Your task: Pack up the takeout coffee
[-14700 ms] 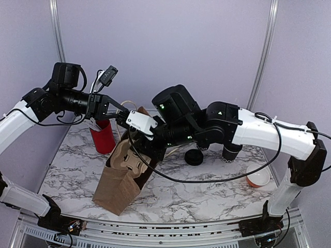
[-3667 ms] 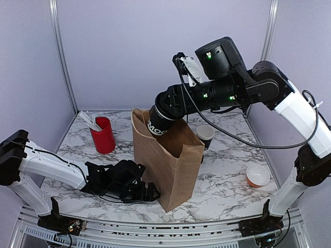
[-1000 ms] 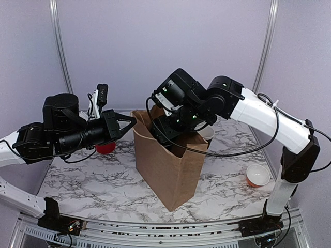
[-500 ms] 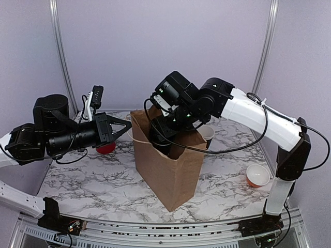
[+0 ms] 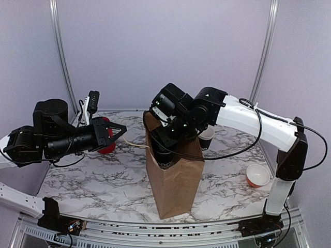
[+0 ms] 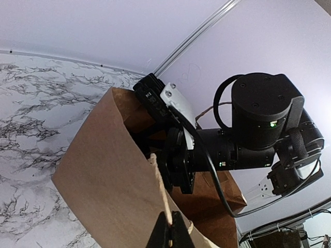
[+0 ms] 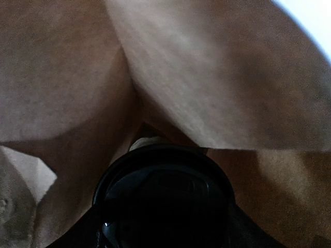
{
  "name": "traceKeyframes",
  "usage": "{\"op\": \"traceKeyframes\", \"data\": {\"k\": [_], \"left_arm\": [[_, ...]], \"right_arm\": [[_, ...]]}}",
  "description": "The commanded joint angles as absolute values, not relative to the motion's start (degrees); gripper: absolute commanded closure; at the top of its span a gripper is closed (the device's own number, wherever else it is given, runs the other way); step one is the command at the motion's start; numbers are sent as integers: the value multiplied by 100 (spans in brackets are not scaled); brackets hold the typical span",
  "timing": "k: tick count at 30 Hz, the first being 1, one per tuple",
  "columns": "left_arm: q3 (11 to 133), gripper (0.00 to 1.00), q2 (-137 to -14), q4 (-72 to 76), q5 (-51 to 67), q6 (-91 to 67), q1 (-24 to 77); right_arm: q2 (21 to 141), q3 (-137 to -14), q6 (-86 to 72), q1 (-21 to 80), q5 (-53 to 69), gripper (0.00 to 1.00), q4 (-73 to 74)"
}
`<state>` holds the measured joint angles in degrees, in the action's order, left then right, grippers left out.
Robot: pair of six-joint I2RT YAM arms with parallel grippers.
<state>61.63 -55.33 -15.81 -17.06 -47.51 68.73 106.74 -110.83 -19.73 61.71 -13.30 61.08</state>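
The takeout coffee (image 5: 165, 161), a black cup with white print and a black lid (image 7: 163, 199), sits in the mouth of the upright brown paper bag (image 5: 176, 191). My right gripper (image 5: 168, 147) reaches down into the bag and is shut on the cup; in the right wrist view the lid fills the space between the dark fingers, with brown bag walls (image 7: 217, 77) around it. My left gripper (image 5: 124, 128) is shut on the bag's pale twine handle (image 6: 162, 194), curving slackly to the left of the bag (image 6: 103, 175).
A second black cup without a lid (image 5: 207, 137) stands just behind the bag. A red cup (image 5: 107, 146) is mostly hidden behind my left arm. A small orange bowl (image 5: 257, 175) sits at the right on the marble table (image 5: 93, 181).
The right gripper has sunk deeper into the bag with the cup. The bag has turned and shifted right, and its handle now curves slackly to the left gripper.
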Motion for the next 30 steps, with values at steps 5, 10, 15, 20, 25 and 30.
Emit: {"op": "traceKeyframes", "data": {"k": [5, 10, 15, 20, 25, 30], "left_arm": [[6333, 100, -5781, -1569, -2218, -5140, 7147], [6349, 100, -5893, -1412, -2894, -5243, 7523], [6185, 100, -5859, -1261, -3360, -5451, 7680], [6095, 100, -5827, -1148, -3523, -5520, 7708], [6095, 100, -5829, -1109, -3551, -5477, 7708], [6040, 100, -5746, -1088, -3569, -5449, 7712]], "right_arm": [[10306, -11326, -2212, 6391, -1506, 44, 6342], [10293, -11422, -2384, 6402, -1430, 44, 6606], [10088, -11088, -2677, 6475, -1361, 44, 6617], [9790, -10619, -2918, 6554, -1242, 44, 6401], [9781, -10354, -2978, 6626, -1152, 44, 6341], [9867, -10231, -2963, 6599, -1096, 44, 6282]]}}
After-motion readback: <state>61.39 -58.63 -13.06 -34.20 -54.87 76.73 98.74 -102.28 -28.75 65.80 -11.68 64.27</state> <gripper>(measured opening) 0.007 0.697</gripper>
